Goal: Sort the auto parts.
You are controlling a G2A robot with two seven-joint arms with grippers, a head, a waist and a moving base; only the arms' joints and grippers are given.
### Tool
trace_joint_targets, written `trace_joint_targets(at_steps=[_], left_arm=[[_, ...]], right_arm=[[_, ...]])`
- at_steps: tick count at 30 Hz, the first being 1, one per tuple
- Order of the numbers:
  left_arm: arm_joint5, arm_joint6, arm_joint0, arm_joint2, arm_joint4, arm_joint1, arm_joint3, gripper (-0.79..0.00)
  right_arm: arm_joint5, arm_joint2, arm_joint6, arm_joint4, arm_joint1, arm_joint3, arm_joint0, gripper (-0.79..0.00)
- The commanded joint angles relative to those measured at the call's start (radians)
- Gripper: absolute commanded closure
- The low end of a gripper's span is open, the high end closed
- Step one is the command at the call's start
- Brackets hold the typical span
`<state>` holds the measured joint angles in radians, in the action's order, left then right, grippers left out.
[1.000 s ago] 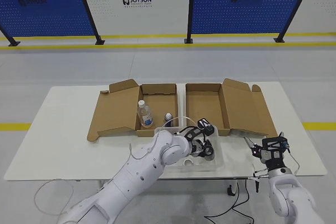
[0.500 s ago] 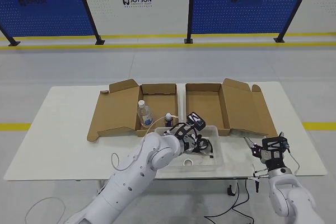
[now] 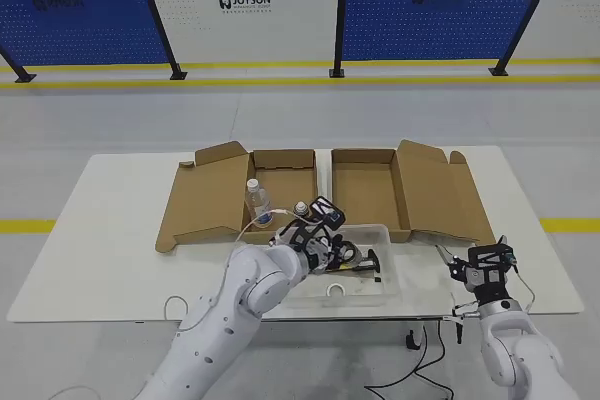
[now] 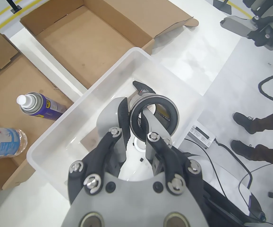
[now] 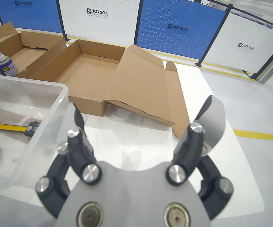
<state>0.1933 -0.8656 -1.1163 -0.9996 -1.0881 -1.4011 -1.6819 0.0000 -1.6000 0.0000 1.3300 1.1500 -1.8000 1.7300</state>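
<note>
My left gripper (image 4: 135, 119) is shut on a black-and-silver bearing ring (image 4: 160, 109), one finger through its hole and one outside. It hangs above the clear plastic bin (image 4: 136, 53). From the top view, the left gripper (image 3: 325, 243) sits over the bin's (image 3: 385, 232) left end, close to the left cardboard box (image 3: 280, 160). A caliper (image 3: 365, 263) and a small white ring (image 3: 336, 291) lie in the bin. My right gripper (image 5: 143, 114) is open and holds nothing, over the table to the right of the bin (image 5: 32, 86); the top view puts it (image 3: 458, 275) near the front edge.
The left cardboard box (image 4: 6, 83) holds a clear bottle (image 3: 259, 205) and a blue spray can (image 3: 300, 210). The right cardboard box (image 3: 365, 195) has a bare floor, its lid flap (image 3: 435, 190) folded out. The table's front edge (image 3: 420, 317) runs just below the bin.
My left gripper has risen out of the bin with the bearing ring and moved left and back toward the left box. The right arm has not moved.
</note>
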Motion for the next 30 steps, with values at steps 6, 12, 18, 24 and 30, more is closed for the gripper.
trace_joint_targets(at_steps=[6,12,18,24,30], left_arm=[[-0.011,-0.009,-0.034,-0.015,-0.003,0.009,-0.035,0.0],[-0.013,-0.019,-0.036,-0.013,-0.008,0.012,-0.039,0.0],[-0.035,-0.012,-0.029,-0.022,-0.02,0.015,-0.035,0.0],[-0.078,-0.025,-0.032,-0.066,-0.086,0.025,-0.048,0.0],[-0.116,-0.047,-0.057,-0.126,-0.143,0.039,-0.092,0.0]], right_arm=[[0.0,0.0,0.0,0.0,0.0,0.0,0.0,-0.785],[0.0,0.0,0.0,0.0,0.0,0.0,0.0,-0.785],[0.0,0.0,0.0,0.0,0.0,0.0,0.0,-0.785],[0.0,0.0,0.0,0.0,0.0,0.0,0.0,-0.785],[0.0,0.0,0.0,0.0,0.0,0.0,0.0,-0.785]])
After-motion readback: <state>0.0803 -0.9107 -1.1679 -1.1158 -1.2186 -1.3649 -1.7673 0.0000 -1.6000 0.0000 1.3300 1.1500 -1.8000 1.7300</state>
